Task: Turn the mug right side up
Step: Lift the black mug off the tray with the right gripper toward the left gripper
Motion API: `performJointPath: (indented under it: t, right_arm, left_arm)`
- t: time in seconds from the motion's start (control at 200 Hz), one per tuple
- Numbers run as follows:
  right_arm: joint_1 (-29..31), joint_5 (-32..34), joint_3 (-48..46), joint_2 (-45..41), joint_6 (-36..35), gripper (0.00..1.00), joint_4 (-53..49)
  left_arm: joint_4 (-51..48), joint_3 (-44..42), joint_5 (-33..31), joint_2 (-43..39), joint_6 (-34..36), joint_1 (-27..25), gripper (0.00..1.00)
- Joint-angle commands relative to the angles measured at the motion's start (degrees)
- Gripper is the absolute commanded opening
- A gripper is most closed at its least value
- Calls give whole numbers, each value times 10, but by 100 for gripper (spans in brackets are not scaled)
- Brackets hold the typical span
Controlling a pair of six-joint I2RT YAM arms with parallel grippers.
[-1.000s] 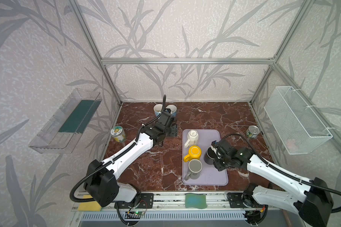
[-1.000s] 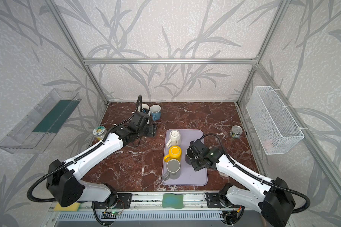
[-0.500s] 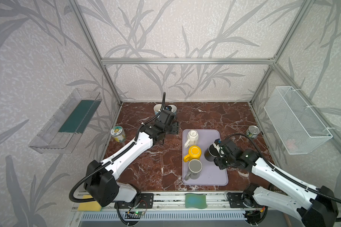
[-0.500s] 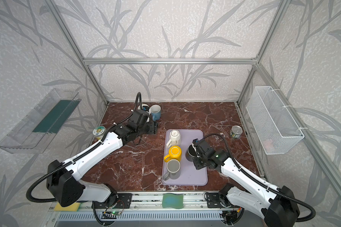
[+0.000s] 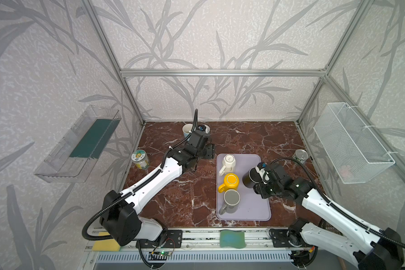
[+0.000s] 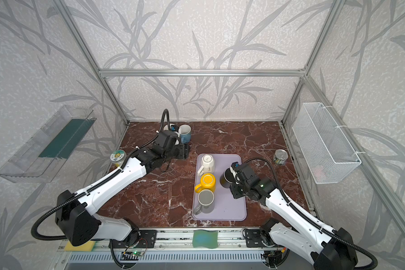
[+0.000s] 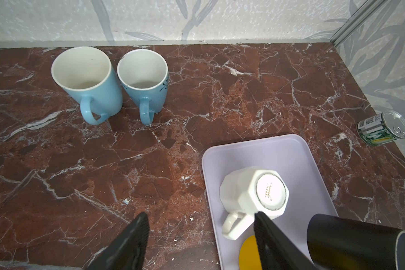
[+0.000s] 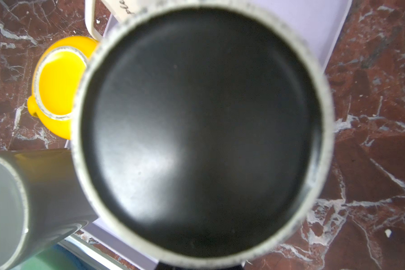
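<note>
Nearest on the tray (image 5: pixel 255 210), the grey mug (image 5: pixel 232 198) and yellow mug (image 5: pixel 231 181) are set base-up; just right of them the black mug (image 5: pixel 248 180), which stood on the tray a second ago, is now raised and tipped sideways, grasped by the right end effector (image 5: pixel 260 181); the turn is judged begun, not finished; farther on, the white mug (image 5: pixel 229 161) is inverted; left of it the left end effector (image 7: pixel 200 215) is released, empty; farthest, two blue mugs (image 7: pixel 87 79) are upright, empty.

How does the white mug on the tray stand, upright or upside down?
Upside down: the white mug shows its stamped base upward and rests on the purple tray.
</note>
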Motion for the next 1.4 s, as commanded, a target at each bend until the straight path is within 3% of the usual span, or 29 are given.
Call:
performJointPath:
  t: [0.0,0.96,1.27,1.395]
  right_arm:
    - [-10,-20,3,-20,-6,0,54]
    - [-99,-158,-28,-72,7,0,180]
    - [-140,-243,15,-41,-13,0,250]
    - [-158,-289,27,-26,-21,0,284]
  left_arm:
    - [18,-9,6,-24,-3,-1,73]
    - [83,-66,111,-107,-7,-11,73]
    - [113,-79,122,-123,-34,-19,72]
    - [188,-115,163,-134,-71,-22,73]
